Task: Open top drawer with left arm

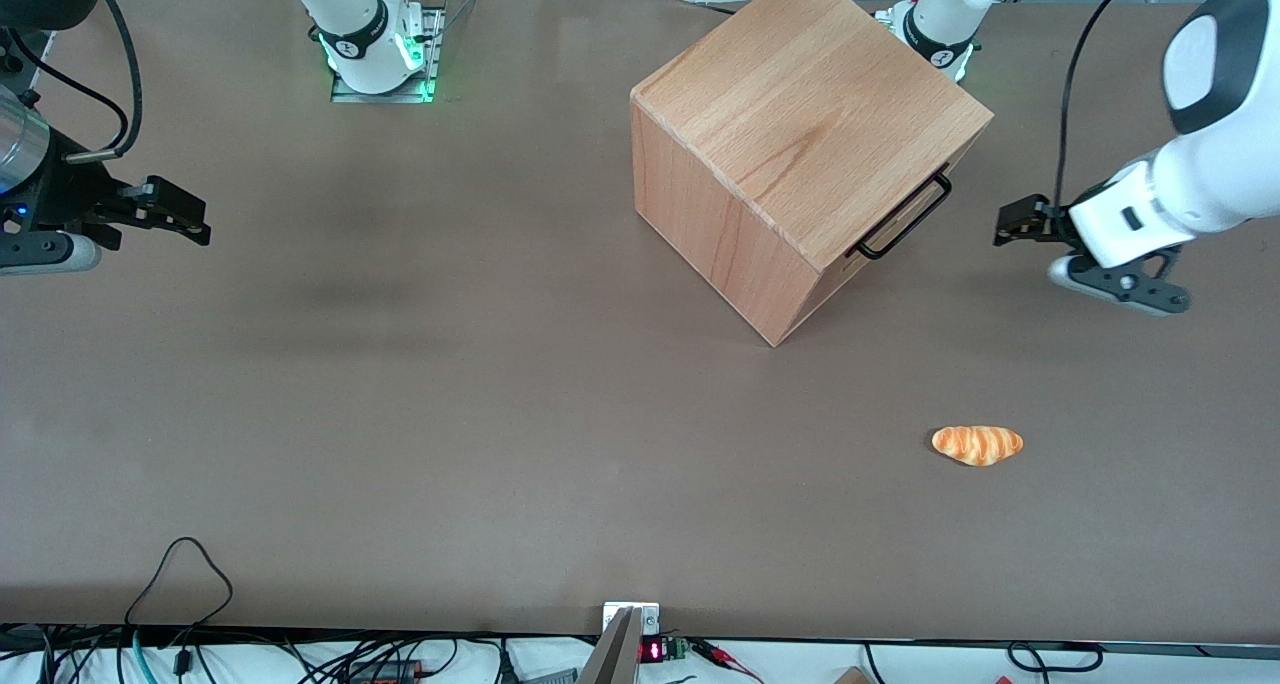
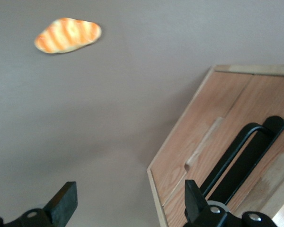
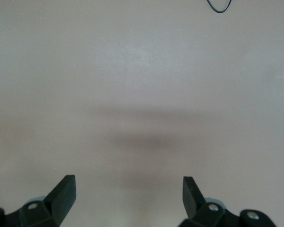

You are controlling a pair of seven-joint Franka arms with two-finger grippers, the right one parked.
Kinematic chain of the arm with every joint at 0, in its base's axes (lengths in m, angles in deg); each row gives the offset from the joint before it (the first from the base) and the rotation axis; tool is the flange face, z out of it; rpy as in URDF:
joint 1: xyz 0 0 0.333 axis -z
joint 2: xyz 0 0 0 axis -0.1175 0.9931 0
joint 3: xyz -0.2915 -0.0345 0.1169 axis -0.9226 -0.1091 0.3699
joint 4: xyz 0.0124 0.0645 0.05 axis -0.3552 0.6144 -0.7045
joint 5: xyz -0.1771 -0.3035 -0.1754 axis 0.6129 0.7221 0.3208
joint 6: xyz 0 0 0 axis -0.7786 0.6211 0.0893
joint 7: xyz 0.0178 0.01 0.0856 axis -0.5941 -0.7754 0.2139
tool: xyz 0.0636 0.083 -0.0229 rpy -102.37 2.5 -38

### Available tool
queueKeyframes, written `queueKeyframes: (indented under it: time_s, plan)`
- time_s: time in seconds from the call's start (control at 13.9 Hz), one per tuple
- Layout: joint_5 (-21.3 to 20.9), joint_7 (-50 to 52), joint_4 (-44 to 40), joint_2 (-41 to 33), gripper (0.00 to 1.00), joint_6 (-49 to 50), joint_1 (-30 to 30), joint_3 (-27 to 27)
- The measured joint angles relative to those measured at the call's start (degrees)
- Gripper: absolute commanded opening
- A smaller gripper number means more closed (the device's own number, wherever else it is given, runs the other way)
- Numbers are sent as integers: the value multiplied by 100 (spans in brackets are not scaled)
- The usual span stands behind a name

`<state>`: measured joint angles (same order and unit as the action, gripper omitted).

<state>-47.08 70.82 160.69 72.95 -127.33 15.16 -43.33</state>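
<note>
We are in the approach step; the left arm's gripper (image 1: 1010, 226) hovers with fingers spread wide, holding nothing, in front of the cabinet (image 1: 800, 94), near the top drawer (image 1: 905, 214) but apart from its handle (image 2: 241, 158). Next, we judge, the fingers must straddle the bar, close, then pull outward along the drawer's travel; the drawer looks shut.

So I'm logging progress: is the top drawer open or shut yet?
Shut. The top drawer sits flush in the cabinet, only its handle protruding. The claw is open, in front of the drawer, touching nothing.
</note>
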Motion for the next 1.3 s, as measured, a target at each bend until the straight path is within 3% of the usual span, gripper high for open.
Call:
queueKeyframes:
  time_s: [0.29, 0.79, 1.3]
  plan:
    - [160, -713, 420, 12, 100, -333, -1, -39]
    - [199, -762, 652, 12, 100, -409, 18, -573]
    - [497, -1421, 1008, 13, 100, -757, 19, -620]
